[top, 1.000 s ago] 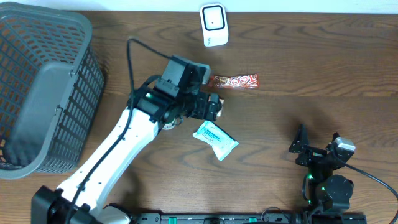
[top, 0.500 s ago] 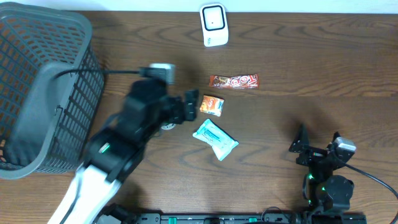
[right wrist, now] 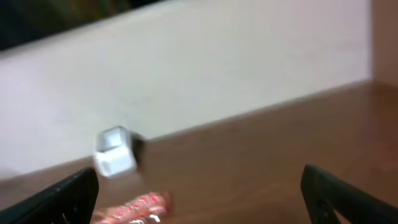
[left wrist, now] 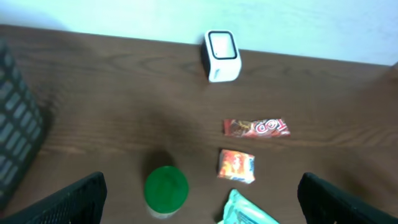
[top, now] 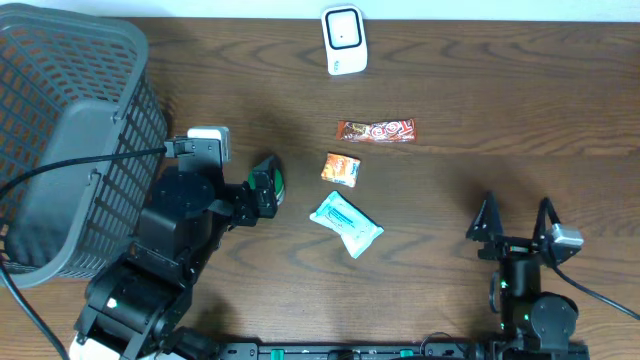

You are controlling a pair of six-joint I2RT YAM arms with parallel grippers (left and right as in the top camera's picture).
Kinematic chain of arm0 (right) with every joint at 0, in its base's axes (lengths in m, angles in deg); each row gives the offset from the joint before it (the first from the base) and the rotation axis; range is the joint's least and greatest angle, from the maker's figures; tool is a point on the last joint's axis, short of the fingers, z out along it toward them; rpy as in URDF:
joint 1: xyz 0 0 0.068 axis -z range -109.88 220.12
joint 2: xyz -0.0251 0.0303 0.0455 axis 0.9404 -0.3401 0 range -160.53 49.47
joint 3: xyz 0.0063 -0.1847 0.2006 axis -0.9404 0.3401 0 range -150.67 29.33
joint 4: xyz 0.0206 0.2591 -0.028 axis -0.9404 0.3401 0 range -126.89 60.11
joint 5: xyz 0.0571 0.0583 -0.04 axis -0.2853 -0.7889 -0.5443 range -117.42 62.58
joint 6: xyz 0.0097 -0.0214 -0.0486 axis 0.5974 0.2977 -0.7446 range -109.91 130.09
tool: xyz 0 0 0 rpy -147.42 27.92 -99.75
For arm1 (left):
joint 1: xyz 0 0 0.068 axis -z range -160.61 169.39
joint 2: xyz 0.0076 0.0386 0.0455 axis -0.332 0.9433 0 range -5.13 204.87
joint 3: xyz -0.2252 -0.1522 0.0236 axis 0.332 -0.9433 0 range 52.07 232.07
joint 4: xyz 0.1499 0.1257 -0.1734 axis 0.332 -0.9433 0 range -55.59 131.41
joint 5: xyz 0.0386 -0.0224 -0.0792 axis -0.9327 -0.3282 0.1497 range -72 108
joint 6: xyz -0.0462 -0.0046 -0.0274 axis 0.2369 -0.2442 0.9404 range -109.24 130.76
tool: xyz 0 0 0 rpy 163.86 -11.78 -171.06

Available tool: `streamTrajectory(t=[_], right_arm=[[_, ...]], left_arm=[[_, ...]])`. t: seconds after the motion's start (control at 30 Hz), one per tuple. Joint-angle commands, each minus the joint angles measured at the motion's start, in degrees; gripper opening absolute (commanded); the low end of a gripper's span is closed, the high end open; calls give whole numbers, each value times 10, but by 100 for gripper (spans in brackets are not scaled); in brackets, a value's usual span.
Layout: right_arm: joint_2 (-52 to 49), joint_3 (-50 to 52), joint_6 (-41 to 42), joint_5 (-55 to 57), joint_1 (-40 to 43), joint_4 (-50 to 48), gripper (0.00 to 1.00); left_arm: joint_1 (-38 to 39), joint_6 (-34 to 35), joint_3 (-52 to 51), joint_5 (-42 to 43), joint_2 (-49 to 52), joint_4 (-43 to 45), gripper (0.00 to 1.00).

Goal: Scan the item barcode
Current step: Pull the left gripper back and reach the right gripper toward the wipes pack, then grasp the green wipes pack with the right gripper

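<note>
From overhead I take the white scanner (top: 343, 40) as my marker. It stands at the far edge of the tabletop (top: 520, 110) with its window turned toward the arms, I judge so that a code can be shown to it from this side. In line from the scanner toward the arms lie a red snack bar (top: 376, 130), a small orange packet (top: 341, 169) and a pale blue pouch (top: 346, 225), each apart from the others. Any of them could be the item to scan; none is held or at the scanner yet. Left of that line the left gripper (top: 266, 190) hangs over a green-lidded tub (top: 279, 180), its jaws spread and grasping nothing. Far left of the scanner sits a grey basket (top: 60, 60), probably for scanned goods. Well right of the scanner, near the arms' base, the right gripper (top: 516, 215) has its jaws released and empty. In the left wrist view the jaws stand far wider than the green lid, so there is no grip. The bar's white lettering is too blurred for me to read. The right wrist view is blurred too: scanner, the bar's end, jaws apart, no legible print.
</note>
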State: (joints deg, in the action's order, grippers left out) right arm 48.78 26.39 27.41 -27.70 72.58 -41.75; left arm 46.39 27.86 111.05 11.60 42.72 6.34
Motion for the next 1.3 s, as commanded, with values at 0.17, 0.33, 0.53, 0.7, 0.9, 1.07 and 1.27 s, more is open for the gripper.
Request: streamTrajectory(t=[0.17, 0.33, 0.53, 0.7, 0.9, 1.07, 1.27], right_arm=[[-40, -83, -18, -79, 4, 28, 99], [-152, -186, -22, -122, 4, 86, 99], [-337, -320, -23, -138, -45, 186, 99], [-481, -396, -53, -110, -157, 201, 99], [-634, -460, -104, 32, -341, 201, 99], [-704, -479, -119, 80, -414, 201, 99], [-716, -478, -118, 65, -436, 236, 99]], left_arm=[[-4, -10, 8, -19, -2, 0, 98], [-4, -10, 8, -19, -2, -1, 98], [-4, -10, 8, -19, -2, -1, 98], [-4, -10, 8, -19, -2, -1, 98], [-4, -10, 8, -26, -2, -14, 98], [-4, -10, 8, -36, -2, -33, 98], [-4, -10, 8, -36, -4, -34, 98]])
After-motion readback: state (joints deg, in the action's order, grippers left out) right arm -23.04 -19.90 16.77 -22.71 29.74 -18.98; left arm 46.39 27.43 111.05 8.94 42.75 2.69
